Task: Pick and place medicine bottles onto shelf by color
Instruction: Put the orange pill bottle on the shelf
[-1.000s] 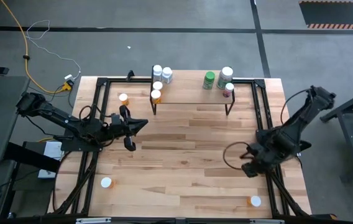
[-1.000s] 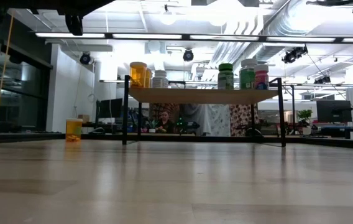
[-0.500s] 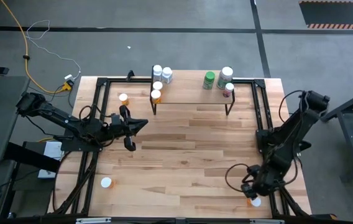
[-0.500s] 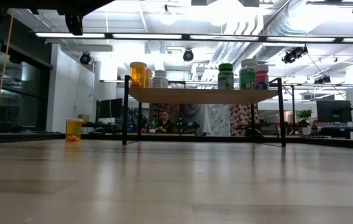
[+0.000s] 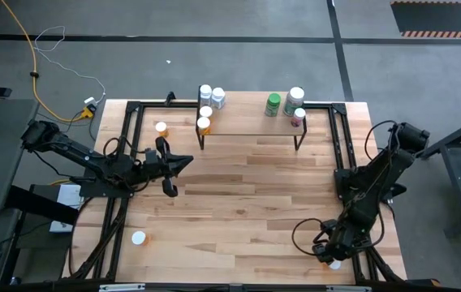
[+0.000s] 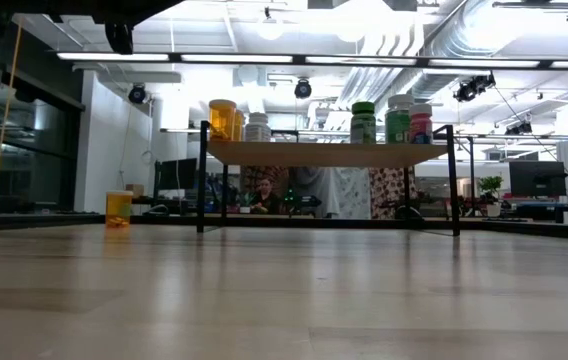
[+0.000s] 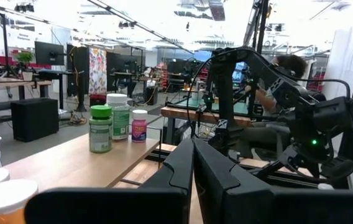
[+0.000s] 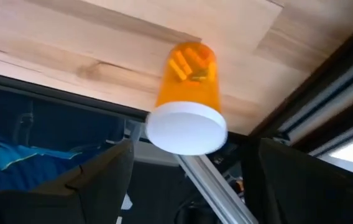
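Bottles already stand on the shelf (image 5: 251,123) at the far middle of the tabletop (image 5: 239,211). On its left end are two white bottles (image 5: 212,96) and, nearer, two orange bottles (image 5: 204,120). On its right end are a green bottle (image 5: 273,104), a larger white-capped bottle (image 5: 295,98) and a small pink bottle (image 5: 299,118), close together. Three more are off the shelf: an orange one (image 5: 161,129) on the tabletop just left of it, one with a white cap (image 5: 139,238) at the near left, and an orange bottle with a white cap (image 8: 189,99) at the near right corner, beside the black frame rail (image 5: 346,174).

Over that last bottle hangs the right end effector (image 5: 326,250). In the right wrist view its two dark fingers (image 8: 96,186) are spread wide, one on each side of the white cap and clear of it, so the bottle is not gripped.

Across the left-middle of the tabletop the left arm reaches toward the centre, and its end effector (image 5: 168,166) carries nothing. In the left wrist view its fingers (image 7: 183,165) lie narrow, nearly together.

From the low view, the shelf shows on thin black legs (image 6: 203,180) with the orange and white bottles at its left and the green, white and pink ones at its right. A person (image 6: 263,195) sits far behind the shelf.
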